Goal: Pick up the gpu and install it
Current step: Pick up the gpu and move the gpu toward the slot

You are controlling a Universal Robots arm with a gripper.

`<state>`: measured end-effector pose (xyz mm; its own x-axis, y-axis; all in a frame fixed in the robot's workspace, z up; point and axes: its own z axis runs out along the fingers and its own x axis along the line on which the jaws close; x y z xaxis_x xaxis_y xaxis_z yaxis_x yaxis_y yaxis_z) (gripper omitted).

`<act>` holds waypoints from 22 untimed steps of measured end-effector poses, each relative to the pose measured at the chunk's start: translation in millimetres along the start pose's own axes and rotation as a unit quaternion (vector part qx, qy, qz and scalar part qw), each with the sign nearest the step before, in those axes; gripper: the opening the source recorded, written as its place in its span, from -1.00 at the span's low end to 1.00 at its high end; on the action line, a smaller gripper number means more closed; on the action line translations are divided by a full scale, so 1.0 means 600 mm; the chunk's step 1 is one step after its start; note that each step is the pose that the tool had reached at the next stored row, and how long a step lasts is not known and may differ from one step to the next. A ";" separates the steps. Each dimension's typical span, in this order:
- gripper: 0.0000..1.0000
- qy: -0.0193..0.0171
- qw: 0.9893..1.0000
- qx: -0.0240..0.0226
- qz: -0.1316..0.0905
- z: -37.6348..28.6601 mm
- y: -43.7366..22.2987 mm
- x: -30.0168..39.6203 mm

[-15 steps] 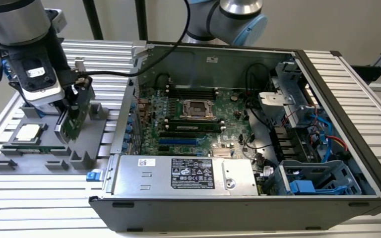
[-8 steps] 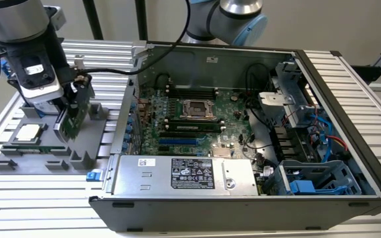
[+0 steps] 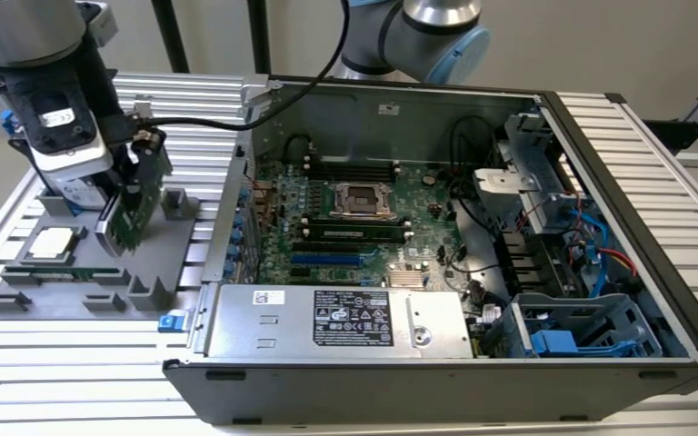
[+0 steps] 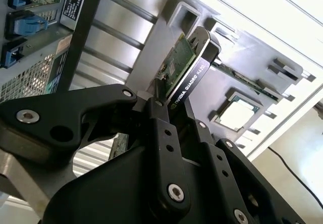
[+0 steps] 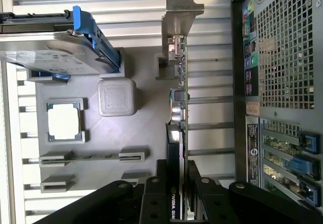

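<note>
The gpu (image 3: 131, 216), a green card with a silver end bracket and a black cooler, stands on edge over the grey holder tray (image 3: 185, 250) at the exterior view's left, beside the open computer case. My gripper (image 3: 134, 186) is shut on its upper edge. In the second wrist view the black fingers (image 4: 160, 114) clamp the gpu (image 4: 182, 67) from both faces. The first wrist view shows the gpu (image 5: 179, 108) edge-on, running from the gripper (image 5: 177, 186) to the bracket (image 5: 179, 12). Whether the card still touches the tray I cannot tell.
The open case holds a motherboard (image 3: 349, 209) with blue slots and a silver power supply (image 3: 337, 318) at its front. On the tray lie a processor chip (image 5: 64, 120), a memory stick (image 5: 91, 157) and a hard drive with blue rails (image 5: 50, 52). The case's rear wall (image 5: 282, 82) is close by the card.
</note>
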<state>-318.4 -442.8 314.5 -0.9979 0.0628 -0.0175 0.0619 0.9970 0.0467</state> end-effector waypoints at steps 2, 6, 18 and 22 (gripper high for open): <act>-1.00 0.000 1.000 0.000 0.000 -0.004 0.000 0.000; -1.00 0.000 1.000 0.000 0.000 -0.011 0.001 0.000; -1.00 0.000 1.000 0.000 0.000 -0.030 0.001 -0.001; -1.00 0.000 1.000 0.000 0.000 -0.036 0.002 -0.001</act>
<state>-318.4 -442.8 336.1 -0.9979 0.0627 -0.0174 0.0619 0.9970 0.0469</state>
